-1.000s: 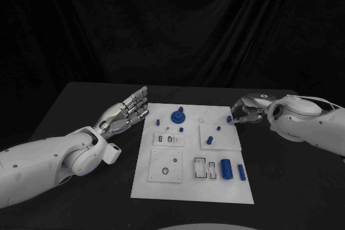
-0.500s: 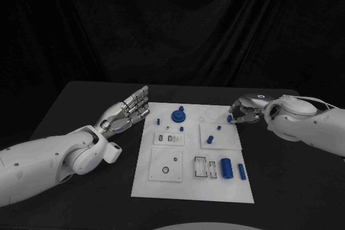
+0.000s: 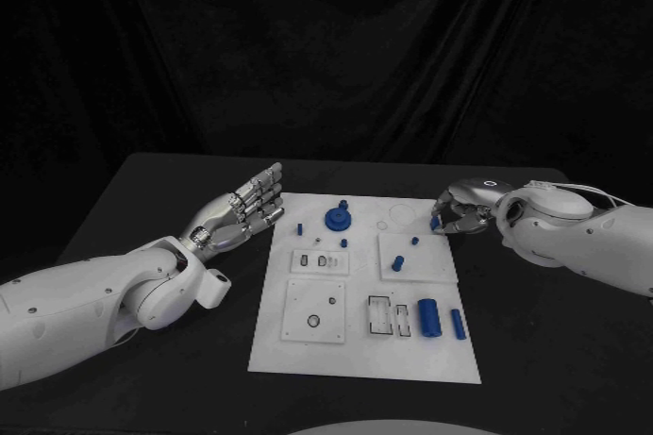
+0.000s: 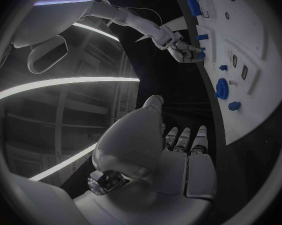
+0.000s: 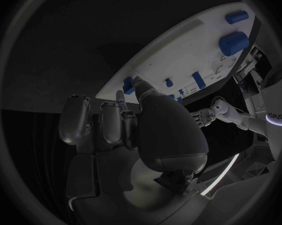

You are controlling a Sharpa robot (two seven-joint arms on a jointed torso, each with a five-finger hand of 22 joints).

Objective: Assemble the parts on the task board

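Observation:
The white task board (image 3: 357, 352) lies in the middle of the black table. On it are a round blue gear-like part (image 3: 336, 217), a short blue peg (image 3: 396, 262), a thick blue cylinder (image 3: 428, 318) and a thin blue bar (image 3: 458, 326). My right hand (image 3: 460, 213) is at the board's far right edge and has thumb and fingers around a small blue part (image 3: 436, 224), not yet gripping it; the right wrist view shows that part (image 5: 128, 85) at the thumb tip, still on the board's edge. My left hand (image 3: 242, 211) hovers by the board's far left corner, fingers straight and apart, holding nothing.
Rectangular slots (image 3: 384, 319) and a round hole (image 3: 313, 323) are cut in the board's near half. Bare black table (image 3: 150, 199) surrounds the board. The left wrist view shows my right hand (image 4: 181, 50) beyond the board (image 4: 253, 60).
My right hand has shifted slightly toward the board to reach around the small blue part. The left hand has not moved.

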